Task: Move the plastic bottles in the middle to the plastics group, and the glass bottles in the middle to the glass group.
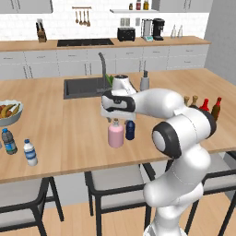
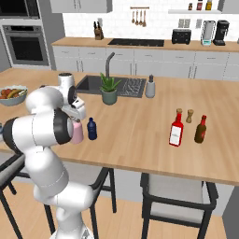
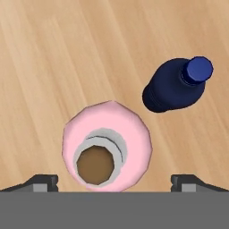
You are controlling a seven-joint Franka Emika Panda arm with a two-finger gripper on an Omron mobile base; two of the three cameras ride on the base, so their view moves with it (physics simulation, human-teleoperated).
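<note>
The squat pale-pink glass bottle [image 1: 115, 134] [image 2: 77, 132] [image 3: 107, 143] stands upright near the counter's front edge. A dark navy plastic bottle [image 1: 130, 130] [image 2: 92, 129] [image 3: 176, 85] stands just to its right, apart from it. My gripper [image 1: 114, 119] [image 2: 76, 117] [image 3: 114, 182] hangs open straight above the pink bottle's cap, one fingertip on each side, holding nothing. Far left stand a clear blue-capped bottle [image 1: 30, 152] and a dark-capped clear bottle [image 1: 8, 141]. On the right stand the red bottle [image 1: 204, 105] [image 2: 176, 131] and the dark brown bottle [image 1: 216, 109] [image 2: 200, 130].
A fruit bowl [image 1: 9, 112] [image 2: 13, 93] sits at the counter's left. A sink [image 1: 83, 86], a potted plant [image 2: 109, 89] and a soap dispenser [image 2: 150, 87] lie behind. Two pepper shakers [image 1: 186, 99] [image 2: 189, 115] stand by the red bottle. Stools line the front edge.
</note>
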